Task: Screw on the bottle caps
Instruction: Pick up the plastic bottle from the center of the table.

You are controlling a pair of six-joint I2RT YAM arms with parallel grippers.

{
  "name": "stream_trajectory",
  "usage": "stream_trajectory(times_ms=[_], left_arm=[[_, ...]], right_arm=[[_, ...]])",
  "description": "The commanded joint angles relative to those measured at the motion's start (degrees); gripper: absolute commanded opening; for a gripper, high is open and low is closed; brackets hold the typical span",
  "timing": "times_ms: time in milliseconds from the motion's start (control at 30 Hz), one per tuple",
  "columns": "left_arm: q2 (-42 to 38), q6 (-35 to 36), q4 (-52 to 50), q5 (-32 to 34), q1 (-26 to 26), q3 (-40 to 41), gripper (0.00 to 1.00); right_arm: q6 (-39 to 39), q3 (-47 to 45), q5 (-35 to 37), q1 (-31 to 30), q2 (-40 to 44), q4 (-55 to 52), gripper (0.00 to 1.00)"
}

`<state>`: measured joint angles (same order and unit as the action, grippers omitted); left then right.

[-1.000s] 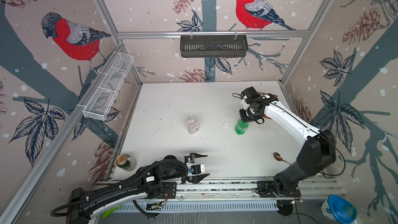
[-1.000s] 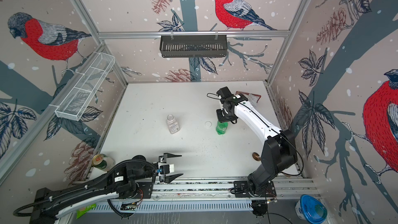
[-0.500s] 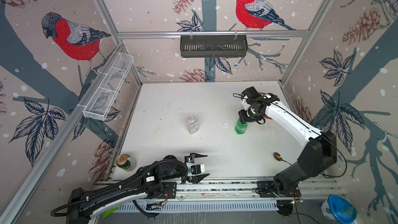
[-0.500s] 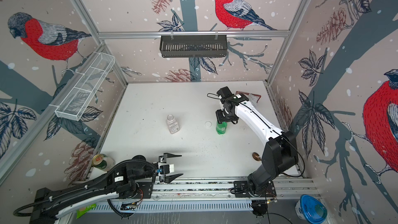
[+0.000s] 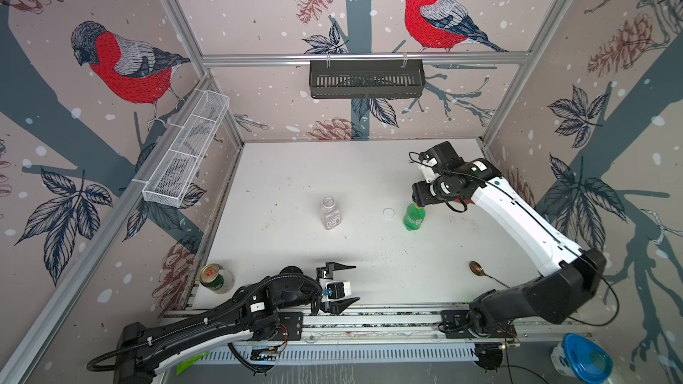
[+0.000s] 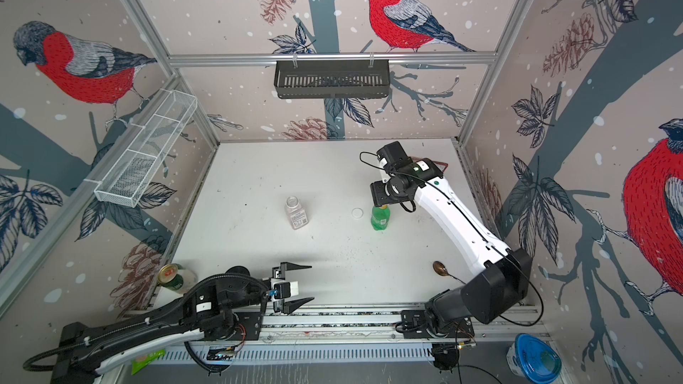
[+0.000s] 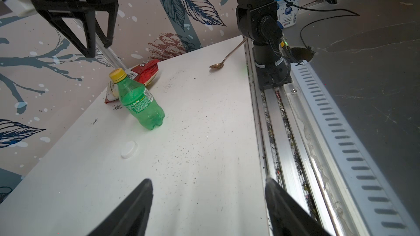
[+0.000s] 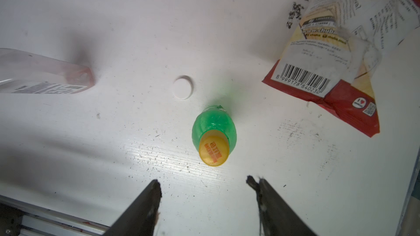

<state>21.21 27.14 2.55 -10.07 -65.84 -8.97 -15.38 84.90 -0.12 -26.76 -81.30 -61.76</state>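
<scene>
Change: the right gripper has just spread its jaws off the orange-yellow cap, while the arm is quickly rising.
Right gripper: hanging wide apart and holding nothing, it is rising just above that cap without touching it.
Orange-yellow cap: sitting on the neck of the green bottle, which is standing upright on the white table.
White cap: lying flat just beside the green bottle, between it and the clear bottle.
Clear bottle: standing upright mid-table with its mouth uncapped.
Left gripper: waiting at the near edge with its jaws spread wide and nothing between them, well apart from both bottles.
Around: a snack bag is lying near the green bottle.
</scene>
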Motion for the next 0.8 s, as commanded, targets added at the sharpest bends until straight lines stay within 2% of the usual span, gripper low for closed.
stream_trajectory(times_ms=[0,200,333,533,633,767], left_arm=[[-0.12,0.26,0.28,-0.31,0.06,0.01,0.79],[-0.12,0.63,0.58,0.45,0.06,-0.08,0.79],[-0.29,0.73,1.18,1.99,0.11,-0.08,0.79],[-0.8,0.33,2.19,4.88,0.1,-0.08,0.8],[-0.99,0.05,2.84,6.48,0.09,-0.08,0.8],[-0.97,-0.58,4.17,9.89,0.19,-0.14,0.81]], right_arm=[[1.53,0.65,-7.52,-0.65,4.2,-0.85,0.69],[2.52,-5.31,-32.34,-0.57,16.36,8.42,0.71],[2.28,-9.24,-47.59,-0.66,19.64,12.27,0.72],[1.16,-13.81,-57.11,-0.89,22.79,17.03,0.71],[1.94,-14.9,-58.93,-2.32,24.1,17.98,0.71],[3.36,-15.95,-57.82,-5.24,24.54,17.46,0.71]])
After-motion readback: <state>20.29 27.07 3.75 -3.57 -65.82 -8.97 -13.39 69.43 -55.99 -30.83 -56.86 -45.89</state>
